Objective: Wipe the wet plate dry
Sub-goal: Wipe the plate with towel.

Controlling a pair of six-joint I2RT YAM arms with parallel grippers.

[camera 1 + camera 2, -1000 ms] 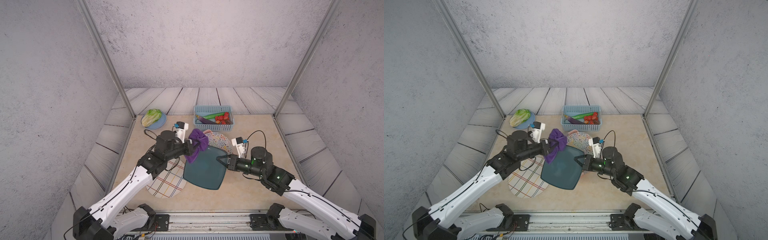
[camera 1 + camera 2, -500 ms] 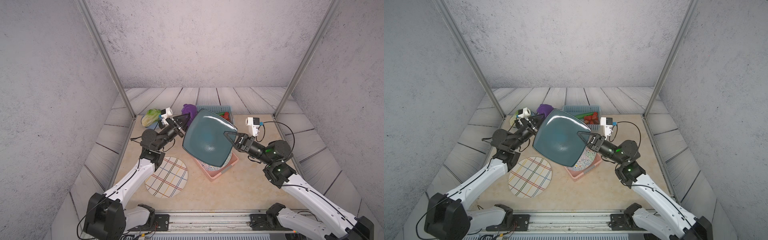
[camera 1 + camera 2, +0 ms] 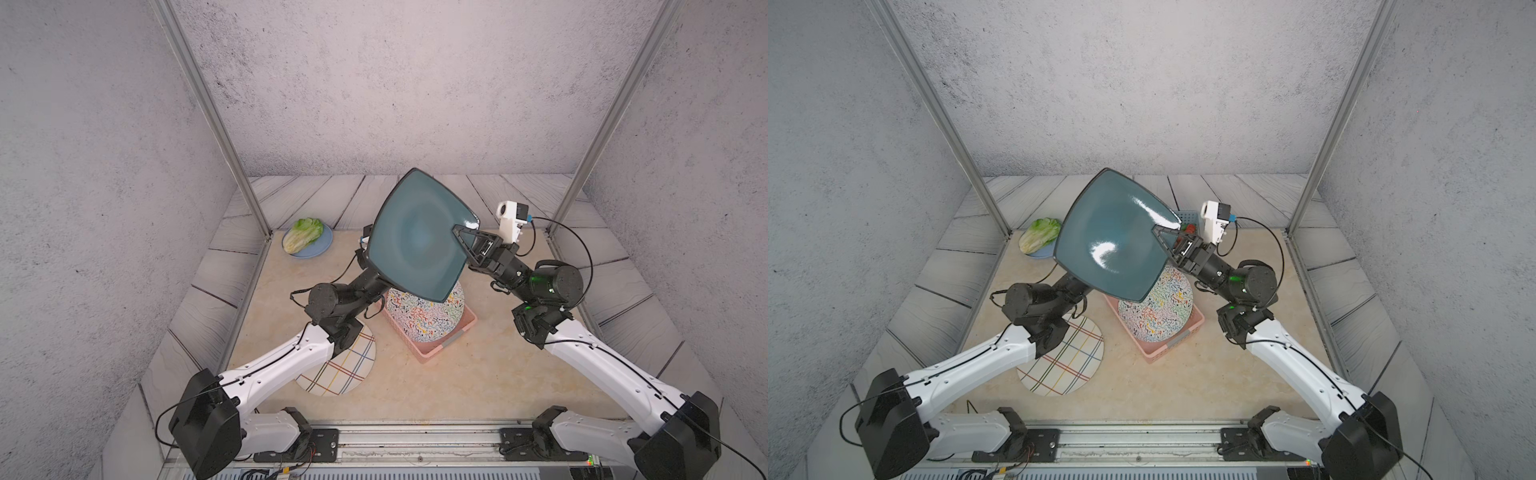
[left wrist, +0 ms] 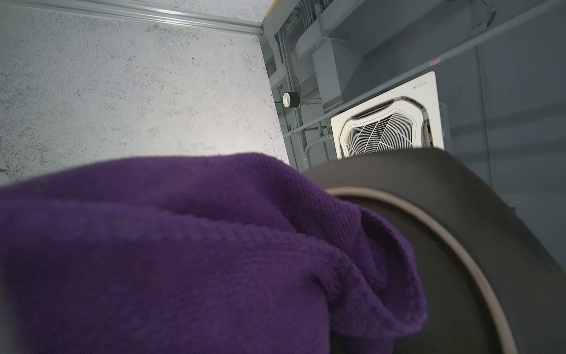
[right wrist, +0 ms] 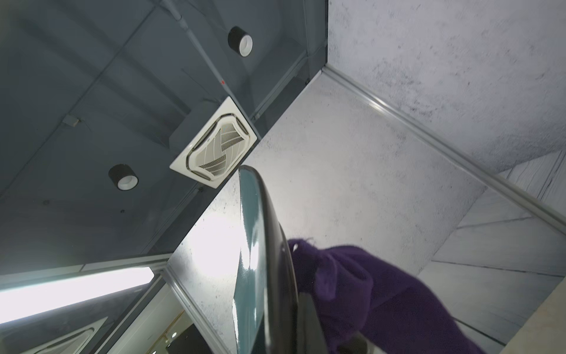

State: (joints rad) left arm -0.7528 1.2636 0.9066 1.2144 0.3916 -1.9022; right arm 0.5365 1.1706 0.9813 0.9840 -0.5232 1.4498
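Observation:
The wet plate [image 3: 415, 241] [image 3: 1113, 241] is square and dark teal, and glossy highlights show on its face. It is held high and tilted, face toward the top cameras. My right gripper [image 3: 457, 229] [image 3: 1155, 228] is shut on its right rim. A purple cloth [image 4: 183, 251] [image 5: 382, 291] presses against the plate's dark underside [image 4: 459, 230]. My left gripper is hidden behind the plate in both top views and buried under the cloth in the left wrist view. The left arm [image 3: 345, 295] shows, reaching up behind the plate.
Below the raised plate stands a pink basket [image 3: 440, 353] holding a multicoloured patterned plate [image 3: 428, 316]. A plaid plate [image 3: 340, 370] lies under the left arm. A blue dish with lettuce [image 3: 307, 237] sits at the back left. A blue basket [image 3: 1187, 216] peeks out behind the plate.
The right gripper has lifted the plate from low over the table to high and tilted toward the cameras. The left gripper with the cloth has moved behind the plate's back.

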